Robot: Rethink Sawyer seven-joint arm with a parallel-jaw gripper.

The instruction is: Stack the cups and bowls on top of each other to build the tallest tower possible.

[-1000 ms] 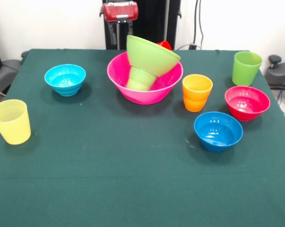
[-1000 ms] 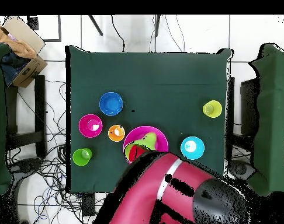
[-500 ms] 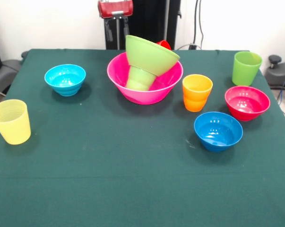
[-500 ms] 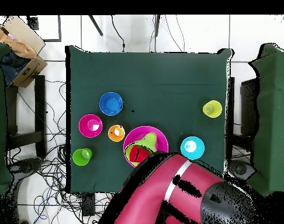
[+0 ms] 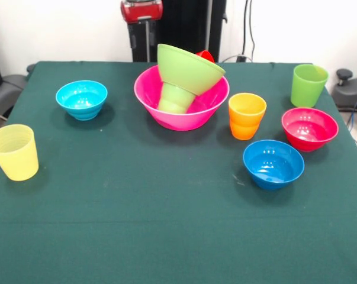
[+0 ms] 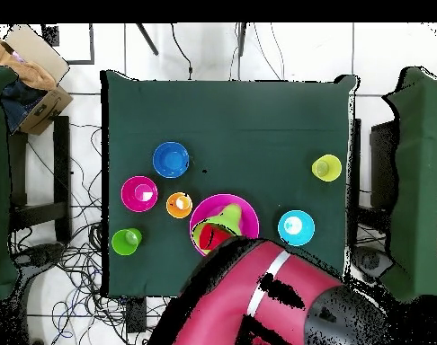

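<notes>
Tower (image 5: pixel 181 89): upper centre of front view; pink bowl (image 5: pixel 166 112) holding upturned green cup (image 5: pixel 175 97), lime bowl (image 5: pixel 190 68) tilted on it, red cup (image 5: pixel 206 55) peeking behind.
Gripper (image 5: pixel 141 18): top edge, above and left of tower; opening impossible to tell.
Loose bowls: light blue (image 5: pixel 81 99) left; magenta (image 5: pixel 309 128), dark blue (image 5: pixel 273 163) right.
Loose cups: yellow (image 5: pixel 13 152) far left; orange (image 5: pixel 247 115), lime (image 5: pixel 309 84) right.

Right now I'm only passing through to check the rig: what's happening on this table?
Nothing is being held. The robot's arm is drawn back over its own side of the table. The tower so far sits in the pink bowl: a small green cup carries a tilted lime green bowl, with a red cup behind. The other cups and bowls stand loose on the green cloth.
</notes>
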